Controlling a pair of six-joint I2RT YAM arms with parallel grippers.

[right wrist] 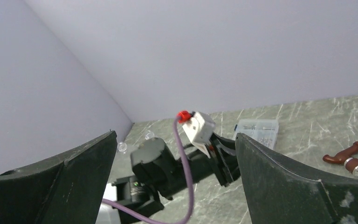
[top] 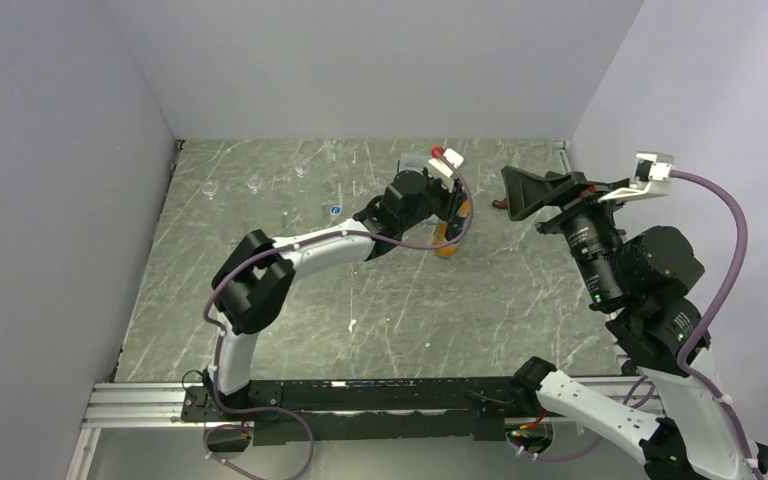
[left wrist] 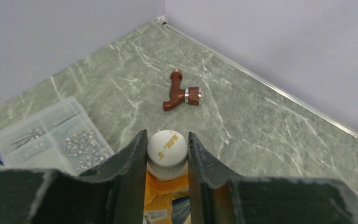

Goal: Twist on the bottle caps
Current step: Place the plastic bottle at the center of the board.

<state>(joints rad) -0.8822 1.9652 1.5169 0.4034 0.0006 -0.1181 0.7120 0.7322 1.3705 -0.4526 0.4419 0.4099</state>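
Observation:
An orange bottle (left wrist: 164, 196) with a blue label patch stands at the back middle of the table (top: 260, 300). A white bottle cap (left wrist: 167, 150) with gold print sits on its neck. My left gripper (left wrist: 168, 133) is shut on that cap, one finger pressed against each side. From above, the left gripper (top: 450, 212) covers only the top of the orange bottle (top: 448, 246). A small blue bottle cap (top: 335, 211) lies loose on the table to the left of that arm. My right gripper (top: 508, 192) hangs raised to the right of the bottle, jaws wide open and empty (right wrist: 176, 135).
A brown tap fitting (left wrist: 180, 94) lies to the right of the bottle, towards the back wall. A clear box of screws (left wrist: 51, 137) sits to its left. Three small clear cups (top: 254, 183) stand in a row at the back left. Grey walls close in three sides.

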